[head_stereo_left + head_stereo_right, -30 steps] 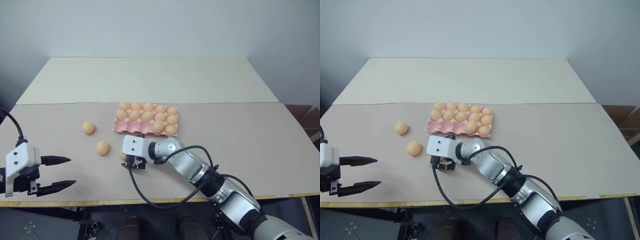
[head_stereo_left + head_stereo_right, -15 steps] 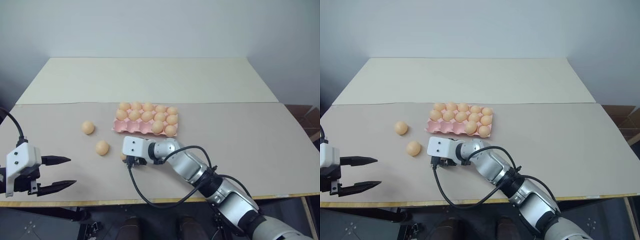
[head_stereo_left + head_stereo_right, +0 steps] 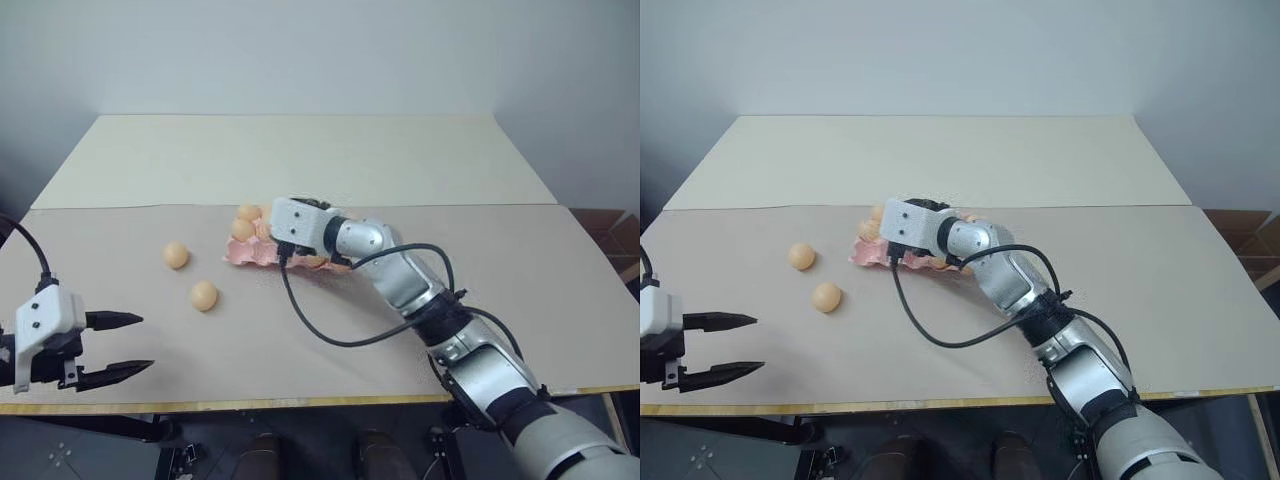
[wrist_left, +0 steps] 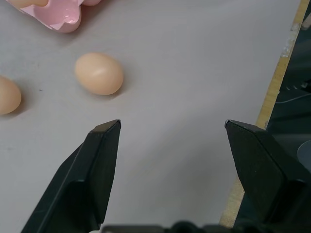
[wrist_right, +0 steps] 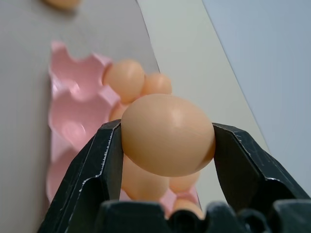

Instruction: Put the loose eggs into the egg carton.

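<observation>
Eggs are going in one by one: the right gripper (image 5: 165, 141), down at the worktop (image 3: 520, 280) a second ago with its fingers spread over an egg, is now hanging over the pink carton (image 3: 250, 252) with fingers clamped on that egg (image 5: 167, 134), so only placing remains. Its long axis is lying crosswise between the fingers. Two loose eggs (image 3: 176, 255) are still lying left of the carton, and the left gripper (image 3: 125, 347) is waiting, fingers apart and empty.
</observation>
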You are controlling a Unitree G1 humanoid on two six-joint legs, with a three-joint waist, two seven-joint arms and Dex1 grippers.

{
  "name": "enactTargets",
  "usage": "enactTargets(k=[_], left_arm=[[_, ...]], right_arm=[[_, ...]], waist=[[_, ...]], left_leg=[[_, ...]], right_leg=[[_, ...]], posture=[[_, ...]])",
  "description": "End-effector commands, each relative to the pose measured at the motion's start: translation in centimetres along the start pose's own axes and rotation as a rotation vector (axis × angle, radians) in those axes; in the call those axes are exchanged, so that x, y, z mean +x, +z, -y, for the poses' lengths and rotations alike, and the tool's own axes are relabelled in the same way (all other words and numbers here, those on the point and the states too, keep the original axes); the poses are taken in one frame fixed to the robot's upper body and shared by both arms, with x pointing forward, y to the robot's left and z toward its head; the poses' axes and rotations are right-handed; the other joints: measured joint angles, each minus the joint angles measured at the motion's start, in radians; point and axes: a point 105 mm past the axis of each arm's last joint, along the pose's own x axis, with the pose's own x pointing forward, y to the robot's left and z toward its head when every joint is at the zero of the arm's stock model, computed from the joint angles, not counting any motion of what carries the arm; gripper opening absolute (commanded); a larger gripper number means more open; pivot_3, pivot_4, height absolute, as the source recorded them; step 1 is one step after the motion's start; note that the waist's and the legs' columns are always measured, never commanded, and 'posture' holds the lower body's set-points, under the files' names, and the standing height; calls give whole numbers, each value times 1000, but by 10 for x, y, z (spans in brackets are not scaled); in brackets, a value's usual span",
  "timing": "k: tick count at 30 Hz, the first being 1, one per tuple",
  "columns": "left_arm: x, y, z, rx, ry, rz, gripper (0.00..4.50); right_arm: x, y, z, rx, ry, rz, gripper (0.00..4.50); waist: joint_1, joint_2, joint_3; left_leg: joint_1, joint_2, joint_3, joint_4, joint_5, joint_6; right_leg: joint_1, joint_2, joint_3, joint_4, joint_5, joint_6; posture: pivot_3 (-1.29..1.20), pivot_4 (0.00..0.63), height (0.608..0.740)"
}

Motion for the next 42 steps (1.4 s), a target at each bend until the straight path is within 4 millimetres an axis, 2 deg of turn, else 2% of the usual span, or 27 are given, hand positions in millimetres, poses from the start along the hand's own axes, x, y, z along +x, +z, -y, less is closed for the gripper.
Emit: enactTargets(k=[1,2,8,16,19,22,26,30,33,36,42], left_arm=[[-3,4,-2,34,11,-7,3729],[-3,4,-2,34,11,-9,3729],[-3,4,-2,34,13,-7,3729],[-3,5,-3,37,12,-5,3729],[-2,5,-3,39,14,-5,3729],[-4,5,-5,43,32,-6,3729],[-5,4,-9,32,81,-6,3729],[-5,2,-21,5,165,-7,3729],[-5,3,-27,-2,208,3,3729],[-4,6,-35,8,264,28,3729],[-1,8,-41,-4,312,48,3729]], right_arm=[[1,16,12,-59,-37,74,2601],[1,15,12,-71,-39,77,2601],[1,28,6,-66,-6,147,4480],[-4,26,3,-124,3,138,4480],[-10,28,7,-101,-3,150,4480],[-30,40,19,70,8,211,4480],[-71,55,28,245,108,313,4480],[-119,57,22,294,274,348,4480],[-142,54,12,304,367,329,4480],[-158,47,2,298,413,289,4480],[-160,34,-5,312,394,216,4480]], waist=[[-2,0,0],[-4,0,0],[-5,0,0],[-1,0,0],[-1,0,0],[0,0,0],[4,0,0],[13,0,0],[14,0,0],[12,0,0],[6,0,0]], left_leg=[[0,0,0,0,0,0],[0,0,0,0,0,0],[0,1,0,-1,0,0],[0,1,0,-1,0,0],[0,1,0,-1,0,0],[0,1,0,-1,0,0],[-1,2,-1,-1,0,0],[0,2,-2,-1,0,0],[1,2,-1,-1,0,0],[2,2,-1,-1,0,0],[1,1,0,-1,0,0]], right_leg=[[0,0,0,0,0,0],[-1,0,0,0,0,0],[-1,0,0,1,0,0],[-1,0,0,1,0,0],[-1,0,0,1,0,0],[-1,0,0,0,0,0],[0,-1,0,0,0,0],[2,-1,-2,-2,0,0],[3,-1,-1,-2,0,0],[3,-1,-1,-2,0,0],[2,-1,0,-1,0,0]], posture=[[0,150,740],[0,150,740],[0,150,740],[0,150,740],[0,150,740],[0,150,740],[0,150,740],[0,150,740],[0,150,740],[0,150,740],[0,150,740]])
